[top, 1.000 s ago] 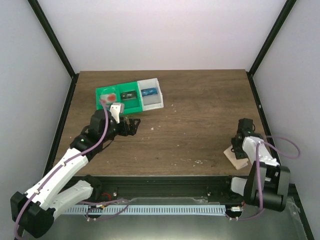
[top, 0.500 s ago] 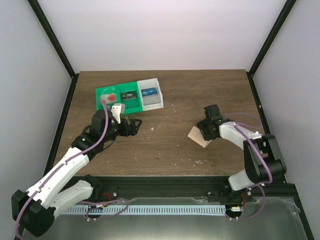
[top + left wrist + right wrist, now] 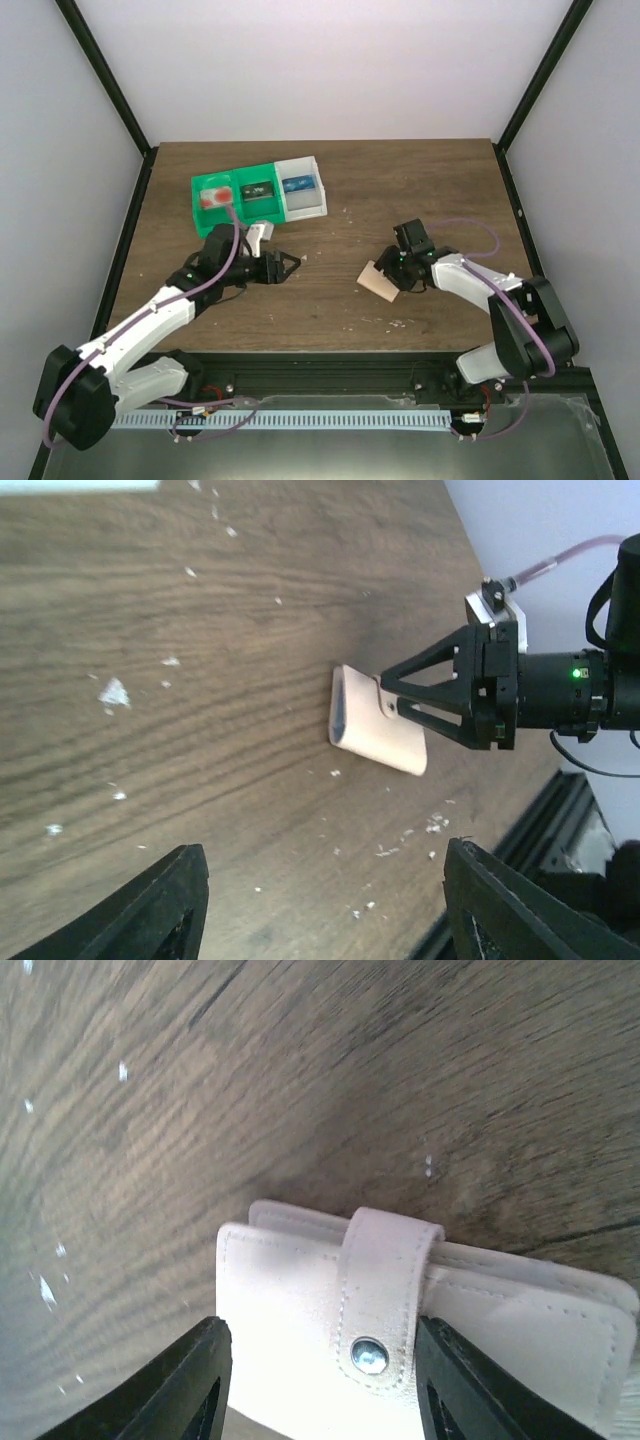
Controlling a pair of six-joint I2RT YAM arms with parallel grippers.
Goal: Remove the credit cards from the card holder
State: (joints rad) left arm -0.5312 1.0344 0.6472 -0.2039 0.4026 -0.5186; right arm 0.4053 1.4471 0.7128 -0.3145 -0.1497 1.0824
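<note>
counter: dark wood grain, my two arms bolted at its near edge
far left: green tray and white tray, touching side by side
right of centre: tan card holder, strap snapped, clamped in my right fingers; on the wood or just off it, can't tell
scattered: white specks

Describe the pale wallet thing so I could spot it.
On the wooden table, right of centre, the right gripper pinches the card holder. It is pale tan with a strap and silver snap, unlike the green and white trays.
</note>
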